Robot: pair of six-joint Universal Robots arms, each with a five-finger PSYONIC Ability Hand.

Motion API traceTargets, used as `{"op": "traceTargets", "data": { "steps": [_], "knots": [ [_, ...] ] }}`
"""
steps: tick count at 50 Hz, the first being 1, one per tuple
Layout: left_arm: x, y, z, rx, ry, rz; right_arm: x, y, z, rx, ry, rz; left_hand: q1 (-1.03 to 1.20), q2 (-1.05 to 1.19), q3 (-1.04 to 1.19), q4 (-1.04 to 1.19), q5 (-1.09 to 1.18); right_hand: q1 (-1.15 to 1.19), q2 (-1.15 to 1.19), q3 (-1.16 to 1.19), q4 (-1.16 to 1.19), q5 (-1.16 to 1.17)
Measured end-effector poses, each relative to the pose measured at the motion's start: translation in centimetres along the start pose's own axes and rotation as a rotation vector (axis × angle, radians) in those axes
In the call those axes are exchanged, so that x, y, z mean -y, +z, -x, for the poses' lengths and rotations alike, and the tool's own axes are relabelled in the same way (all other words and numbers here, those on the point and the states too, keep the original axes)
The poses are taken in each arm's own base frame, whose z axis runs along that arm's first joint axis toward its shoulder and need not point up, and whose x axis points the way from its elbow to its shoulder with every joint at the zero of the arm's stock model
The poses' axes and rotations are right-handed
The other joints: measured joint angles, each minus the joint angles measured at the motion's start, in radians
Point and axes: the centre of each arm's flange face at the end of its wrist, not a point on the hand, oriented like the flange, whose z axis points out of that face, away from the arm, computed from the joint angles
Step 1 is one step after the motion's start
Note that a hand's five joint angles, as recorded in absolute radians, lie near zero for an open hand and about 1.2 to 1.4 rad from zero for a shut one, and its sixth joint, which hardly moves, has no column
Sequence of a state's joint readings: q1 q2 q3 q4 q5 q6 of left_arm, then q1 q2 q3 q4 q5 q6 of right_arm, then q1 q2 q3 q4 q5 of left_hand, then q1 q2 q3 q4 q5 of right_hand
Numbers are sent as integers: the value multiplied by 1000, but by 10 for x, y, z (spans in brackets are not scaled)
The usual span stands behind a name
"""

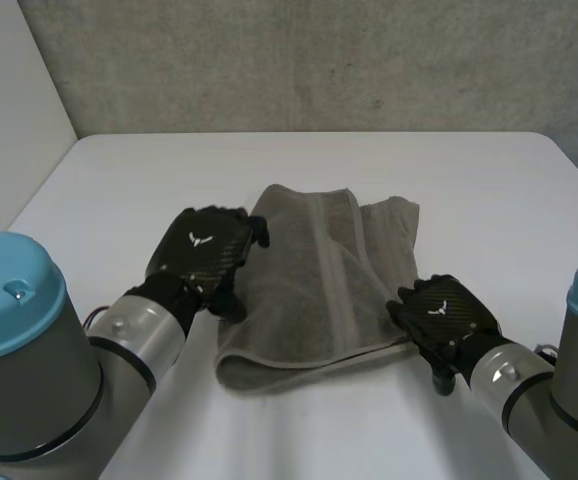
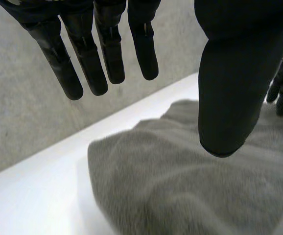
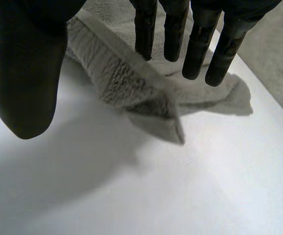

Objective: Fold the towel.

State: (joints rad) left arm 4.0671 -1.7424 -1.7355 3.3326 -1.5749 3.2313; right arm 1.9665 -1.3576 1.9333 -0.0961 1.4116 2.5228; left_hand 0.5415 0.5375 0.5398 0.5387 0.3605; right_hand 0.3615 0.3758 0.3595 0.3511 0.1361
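Note:
A grey towel lies folded in the middle of the white table, its fold line toward me. My left hand hovers at the towel's left edge, open, with nothing in it. In the left wrist view the straight fingers and thumb stand apart above the towel. My right hand sits by the towel's near right corner, open and empty. In the right wrist view its fingers hang just above that corner of the towel, which is curled up off the table.
A concrete wall runs behind the table's far edge. A pale wall stands at the far left. Bare tabletop surrounds the towel on all sides.

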Motion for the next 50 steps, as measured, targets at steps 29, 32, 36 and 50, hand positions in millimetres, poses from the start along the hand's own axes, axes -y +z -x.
{"op": "traceTargets", "data": {
  "steps": [29,32,36,50],
  "knots": [
    [-41,72,-91,-463,248,1,-18,-16,-13,-71,125,36,-78,-78,-80,-81,-79,799,785,802,810,849],
    [-46,80,-96,-495,275,9,-20,-17,-11,-68,125,38,-78,-78,-80,-80,-76,789,774,792,798,838],
    [-56,89,-100,-531,292,36,-22,-18,-9,-63,123,41,-76,-75,-77,-76,-70,787,771,792,793,835],
    [-73,98,-104,-557,346,81,-23,-18,-7,-60,112,35,27,29,27,28,32,805,786,800,811,854]
  ]
}}
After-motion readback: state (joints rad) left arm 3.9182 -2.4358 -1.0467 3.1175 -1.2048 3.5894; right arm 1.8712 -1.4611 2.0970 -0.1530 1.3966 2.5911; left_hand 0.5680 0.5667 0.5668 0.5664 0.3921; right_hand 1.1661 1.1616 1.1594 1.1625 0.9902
